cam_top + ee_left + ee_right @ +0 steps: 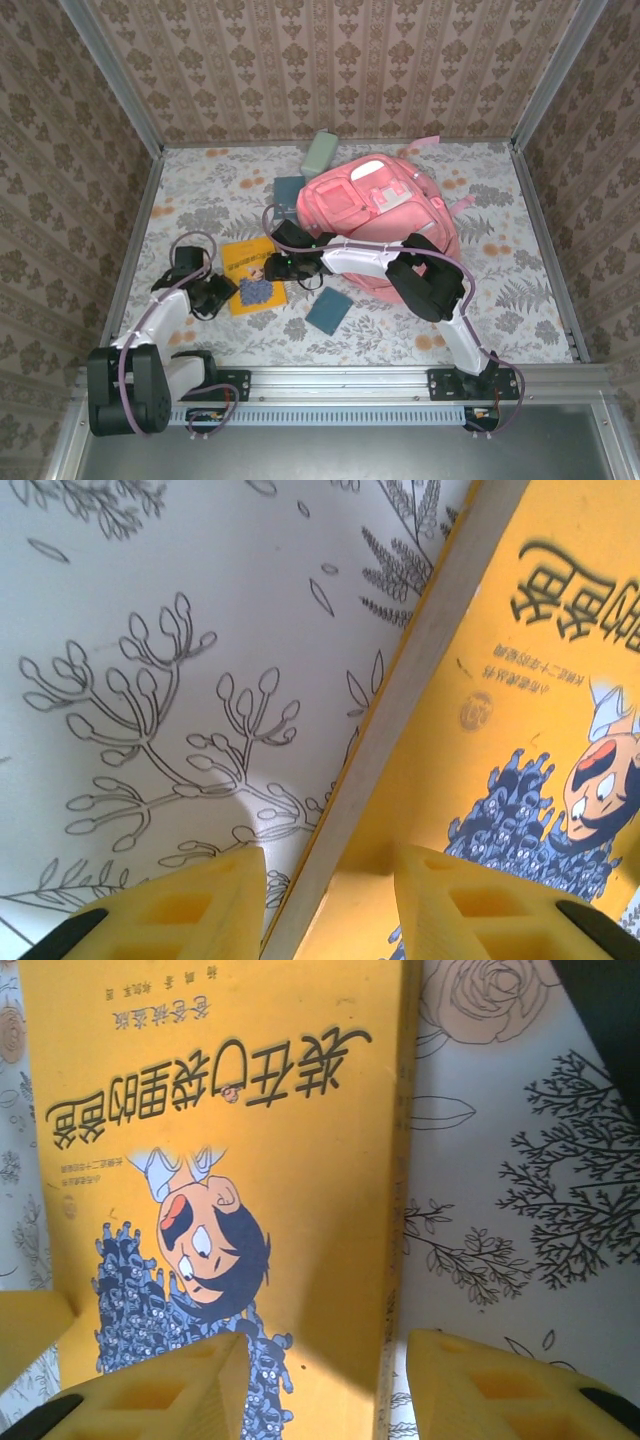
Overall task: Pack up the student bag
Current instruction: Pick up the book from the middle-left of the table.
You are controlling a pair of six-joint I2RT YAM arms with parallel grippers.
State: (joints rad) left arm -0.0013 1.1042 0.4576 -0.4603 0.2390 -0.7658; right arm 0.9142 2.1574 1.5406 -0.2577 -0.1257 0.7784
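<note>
**Two hands crowding one flat book**

Both hands are working at the thin yellow picture book with a cartoon boy on its cover [220,1160], which is lying flat on the floral-printed table [150,630]. The student bag [385,215] — a big, soft pink fabric backpack — is sitting just right of the book, toward the far side.

The left hand [328,875] is straddling the book's pale page edge with its fingers apart, one over cloth and one over cover, clamped on nothing. The right hand [328,1355] is straddling the book's other side, also apart and holding nothing.

Because the book is lying flat, closing fingers are likely to be shoving it across the cloth rather than pinching it. If pressed from both sides, it may buckle. The right arm is stretching along the bag's near flank, so a lift is risking a snag on the fabric.

Open cloth is lying left of the book and nearer the arm bases. A dark teal booklet [329,311] is sitting near its near-right corner — and the bag is closing off the right. I cannot tell whether the bag's mouth is open.
</note>
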